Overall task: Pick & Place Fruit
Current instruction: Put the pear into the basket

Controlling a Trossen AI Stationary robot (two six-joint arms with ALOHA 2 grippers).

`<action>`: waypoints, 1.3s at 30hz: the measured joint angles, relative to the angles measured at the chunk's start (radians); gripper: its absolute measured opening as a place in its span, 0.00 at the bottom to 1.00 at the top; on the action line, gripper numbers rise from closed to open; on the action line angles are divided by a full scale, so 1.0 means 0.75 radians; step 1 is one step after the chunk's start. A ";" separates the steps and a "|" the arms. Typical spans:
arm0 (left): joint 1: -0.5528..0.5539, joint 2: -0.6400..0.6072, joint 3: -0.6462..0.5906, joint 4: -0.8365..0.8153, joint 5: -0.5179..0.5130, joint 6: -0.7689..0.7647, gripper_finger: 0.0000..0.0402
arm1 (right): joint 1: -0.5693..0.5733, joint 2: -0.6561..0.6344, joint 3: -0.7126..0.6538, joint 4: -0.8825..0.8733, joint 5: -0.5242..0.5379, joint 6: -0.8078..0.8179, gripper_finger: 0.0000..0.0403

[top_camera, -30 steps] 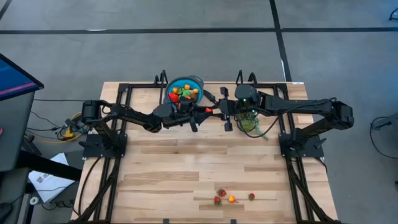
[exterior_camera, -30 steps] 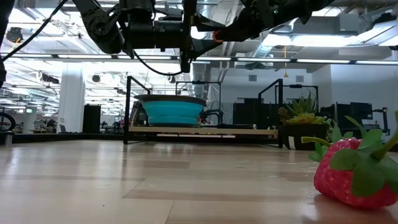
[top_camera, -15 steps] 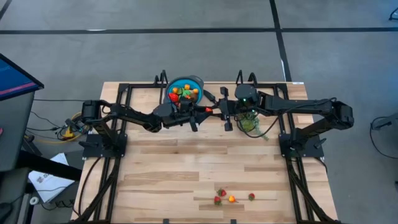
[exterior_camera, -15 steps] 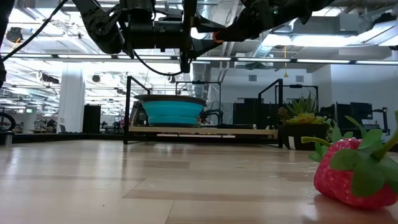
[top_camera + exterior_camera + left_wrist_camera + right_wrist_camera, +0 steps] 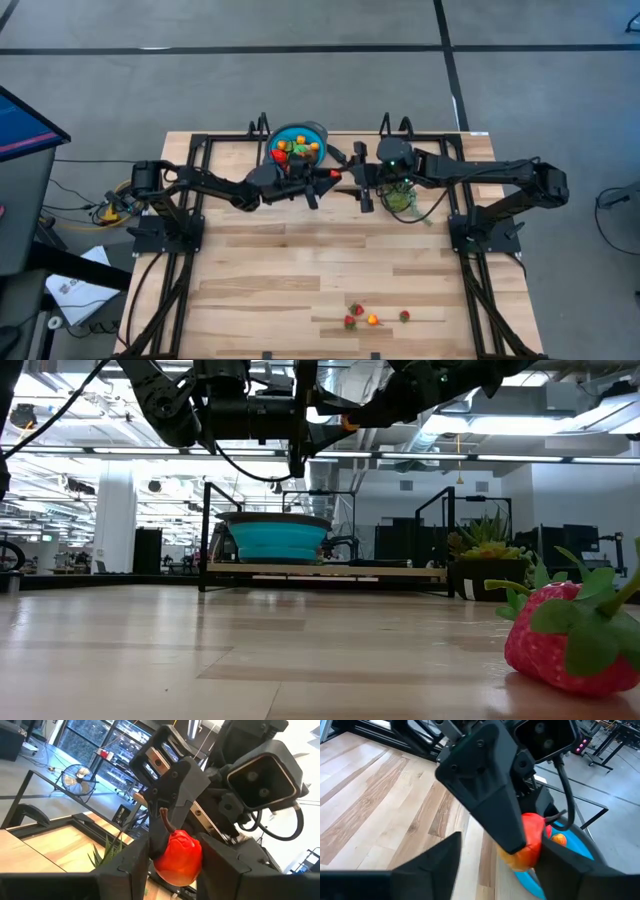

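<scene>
A red-orange toy fruit (image 5: 178, 861) with a brown stem hangs in the air above the far middle of the table, in front of the blue bowl (image 5: 310, 130). My left gripper (image 5: 318, 178) reaches in from the left and is shut on the fruit. My right gripper (image 5: 354, 182) faces it from the right. It is open, with its fingers standing apart on either side of the fruit (image 5: 527, 842). The bowl holds several small fruits (image 5: 296, 149). Four more fruits (image 5: 372, 319) lie near the table's front edge. My left gripper pinches the fruit's two sides (image 5: 159, 862) between its two fingers. It comes in about level from the table's left. The fruit is lifted clear of the table, with its stem (image 5: 164, 821) pointing up toward the right gripper's fingers.
A green spiky plant (image 5: 404, 197) sits under the right arm at the far right. Black frame rails (image 5: 205, 150) border the far and side edges. A strawberry (image 5: 562, 645) lies close to the low camera. The middle of the wooden table (image 5: 300, 260) is bare.
My right gripper has opened and let go of the red-orange fruit, which stays lifted in my left gripper. Neither arm has moved from its place.
</scene>
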State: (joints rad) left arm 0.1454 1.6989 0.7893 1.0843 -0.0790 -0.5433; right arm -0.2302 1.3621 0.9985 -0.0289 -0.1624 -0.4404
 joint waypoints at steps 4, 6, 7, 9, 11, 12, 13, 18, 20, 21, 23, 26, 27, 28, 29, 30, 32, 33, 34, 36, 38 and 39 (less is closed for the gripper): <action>0.005 -0.001 0.000 -0.002 0.000 0.000 0.36 | 0.001 0.000 0.000 -0.009 0.001 -0.001 0.67; 0.006 -0.001 0.001 -0.005 0.003 -0.001 0.36 | 0.001 -0.006 0.000 -0.023 0.017 -0.003 0.72; 0.008 -0.001 0.002 -0.005 0.005 -0.001 0.36 | 0.002 -0.008 0.000 -0.027 0.044 -0.006 0.73; 0.013 -0.001 0.003 -0.008 0.011 -0.001 0.36 | 0.004 -0.009 0.000 -0.035 0.093 -0.012 0.75; 0.014 0.000 0.001 -0.021 0.009 -0.010 0.36 | -0.002 -0.024 0.000 -0.065 0.118 -0.040 0.76; 0.014 0.000 -0.004 -0.028 0.018 -0.015 0.36 | -0.006 -0.038 0.000 -0.075 0.163 -0.049 0.76; 0.015 0.000 -0.005 -0.039 0.023 -0.013 0.36 | -0.013 -0.047 0.005 -0.064 0.175 -0.056 0.76; 0.022 0.000 -0.003 -0.081 0.047 -0.014 0.34 | -0.041 -0.125 0.003 -0.100 0.255 -0.059 0.76; 0.022 0.001 -0.003 -0.087 0.056 -0.011 0.32 | -0.066 -0.170 0.004 -0.123 0.258 -0.051 0.76; 0.026 0.001 -0.003 -0.081 0.054 0.003 0.30 | -0.080 -0.196 0.003 -0.158 0.257 -0.041 0.76; 0.036 0.001 -0.003 -0.082 0.041 0.016 0.28 | -0.104 -0.222 0.003 -0.166 0.238 -0.031 0.76; 0.050 0.001 -0.003 -0.082 0.035 0.016 0.24 | -0.137 -0.229 0.003 -0.182 0.164 0.005 0.76; 0.051 0.001 -0.003 -0.082 0.035 0.016 0.23 | -0.139 -0.229 0.003 -0.205 0.152 0.019 0.76; 0.052 0.001 -0.003 -0.083 0.036 0.016 0.21 | -0.140 -0.228 0.003 -0.235 0.148 0.029 0.76; 0.052 0.001 -0.003 -0.083 0.041 0.016 0.20 | -0.140 -0.223 0.003 -0.268 0.148 0.040 0.76; 0.052 0.001 -0.003 -0.083 0.051 0.016 0.19 | -0.140 -0.220 0.003 -0.307 0.148 0.051 0.76; 0.051 0.001 -0.003 -0.087 0.081 0.016 0.16 | -0.141 -0.219 0.001 -0.398 0.148 0.063 0.76; 0.051 0.001 -0.003 -0.099 0.091 0.015 0.14 | -0.141 -0.219 0.001 -0.431 0.148 0.070 0.76; 0.051 0.001 -0.003 -0.116 0.098 0.015 0.13 | -0.140 -0.219 0.001 -0.470 0.147 0.077 0.76; 0.051 0.001 -0.003 -0.155 0.112 0.016 0.10 | -0.138 -0.218 0.001 -0.555 0.137 0.105 0.76; 0.054 0.001 -0.003 -0.193 0.142 0.017 0.08 | -0.139 -0.218 0.001 -0.610 0.101 0.142 0.74; 0.056 0.000 -0.003 -0.211 0.170 0.018 0.07 | -0.139 -0.218 0.001 -0.637 0.079 0.158 0.73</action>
State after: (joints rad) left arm 0.1872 1.6993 0.7872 0.9260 0.0488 -0.5301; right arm -0.3344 1.1984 0.9993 -0.5067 -0.1031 -0.3215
